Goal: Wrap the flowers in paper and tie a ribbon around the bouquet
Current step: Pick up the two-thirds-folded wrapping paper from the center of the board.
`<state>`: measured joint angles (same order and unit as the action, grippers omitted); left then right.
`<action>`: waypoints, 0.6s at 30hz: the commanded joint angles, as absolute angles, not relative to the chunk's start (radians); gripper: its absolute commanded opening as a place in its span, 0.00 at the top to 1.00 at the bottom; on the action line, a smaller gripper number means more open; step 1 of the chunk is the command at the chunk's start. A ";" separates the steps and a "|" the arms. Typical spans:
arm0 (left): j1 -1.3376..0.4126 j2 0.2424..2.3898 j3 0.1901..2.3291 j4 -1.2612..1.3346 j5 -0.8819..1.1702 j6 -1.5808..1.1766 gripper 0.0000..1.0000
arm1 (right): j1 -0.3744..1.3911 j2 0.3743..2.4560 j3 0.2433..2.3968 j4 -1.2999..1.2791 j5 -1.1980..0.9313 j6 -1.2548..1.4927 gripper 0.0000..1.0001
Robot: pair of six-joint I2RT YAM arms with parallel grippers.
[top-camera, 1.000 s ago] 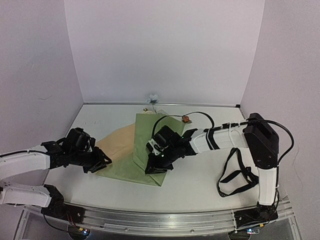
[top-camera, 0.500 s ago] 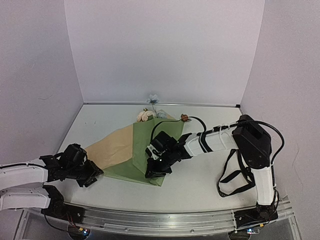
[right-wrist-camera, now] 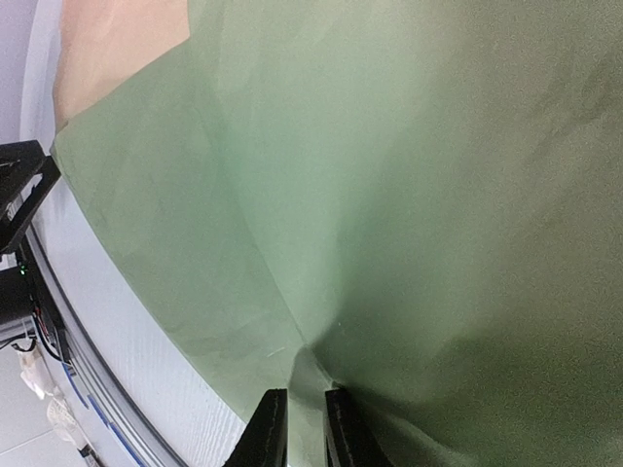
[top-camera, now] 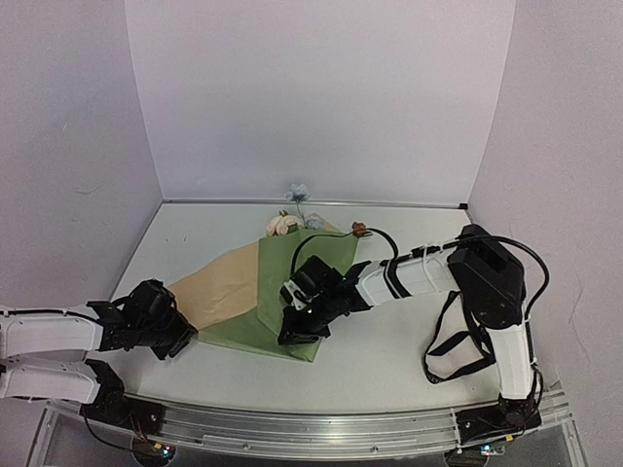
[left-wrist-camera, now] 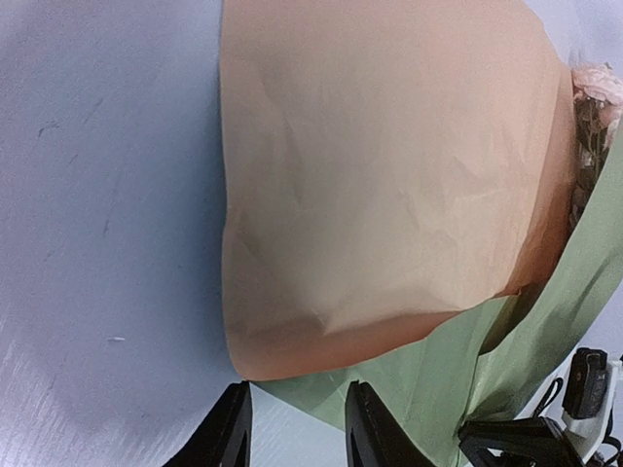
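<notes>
The paper (top-camera: 292, 282) lies on the table, olive-green with its tan reverse (top-camera: 219, 287) folded out to the left. The flowers poke out at its far end: blue (top-camera: 298, 192), cream (top-camera: 283, 226), rust-orange (top-camera: 359, 231). My right gripper (top-camera: 295, 334) is shut on a raised fold of the green paper (right-wrist-camera: 321, 243) near its front corner; the fold sits between the fingers (right-wrist-camera: 271, 433). My left gripper (top-camera: 185, 338) is open, just short of the tan flap (left-wrist-camera: 389, 175), with nothing between its fingertips (left-wrist-camera: 237, 433). The black ribbon (top-camera: 456, 336) lies looped at the right.
The right arm's forearm (top-camera: 419, 272) stretches over the table from its base at the right. A metal rail (top-camera: 321, 423) runs along the near edge. White walls close in the left, back and right.
My left gripper has drawn back toward the near left and let go of the tan flap, which now lies spread out flat. The cream flowers have come into view. The right gripper has held its pinch.
</notes>
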<state>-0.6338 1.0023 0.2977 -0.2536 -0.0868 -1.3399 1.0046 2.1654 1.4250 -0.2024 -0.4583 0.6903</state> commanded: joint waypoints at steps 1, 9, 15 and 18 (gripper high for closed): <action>-0.629 1.014 0.292 -0.182 -0.116 -1.353 0.67 | 1.008 2.200 1.455 -0.191 -0.434 0.698 0.84; -0.629 1.020 0.269 -0.158 -0.108 -1.372 0.83 | 1.009 2.203 1.465 -0.187 -0.433 0.706 0.84; -0.629 1.015 0.234 -0.114 -0.116 -1.367 0.80 | 1.009 2.201 1.467 -0.183 -0.432 0.712 0.84; -0.629 1.008 0.212 -0.085 -0.120 -1.372 0.73 | 1.008 2.203 1.471 -0.183 -0.433 0.711 0.84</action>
<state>-0.6338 1.0157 0.2426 -0.1541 -0.0929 -1.3624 1.0046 2.1773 1.4380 -0.1860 -0.4572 0.7078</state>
